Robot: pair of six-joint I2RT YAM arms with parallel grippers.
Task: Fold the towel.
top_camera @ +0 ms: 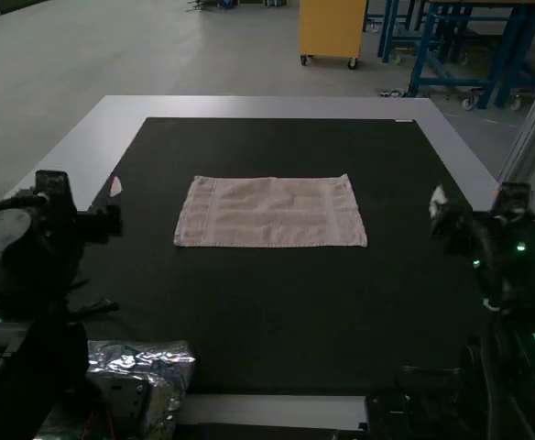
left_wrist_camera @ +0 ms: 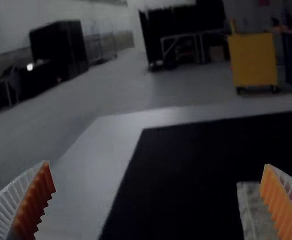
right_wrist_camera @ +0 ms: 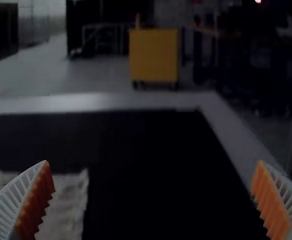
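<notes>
I have a pale grey table (top_camera: 249, 105) in front of me, most of its top covered by a black mat (top_camera: 267, 312), with a light border showing along the far and near edges and part of both sides. On the mat I see a pinkish-beige towel (top_camera: 272, 213) lying flat, its long sides running left to right, closer to the mat's far edge than its near one. At the near left I make out crinkled silvery wrapping (top_camera: 171, 367).

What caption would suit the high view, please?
Pale pink towel lying flat on a black mat between two YAM arms.
</notes>
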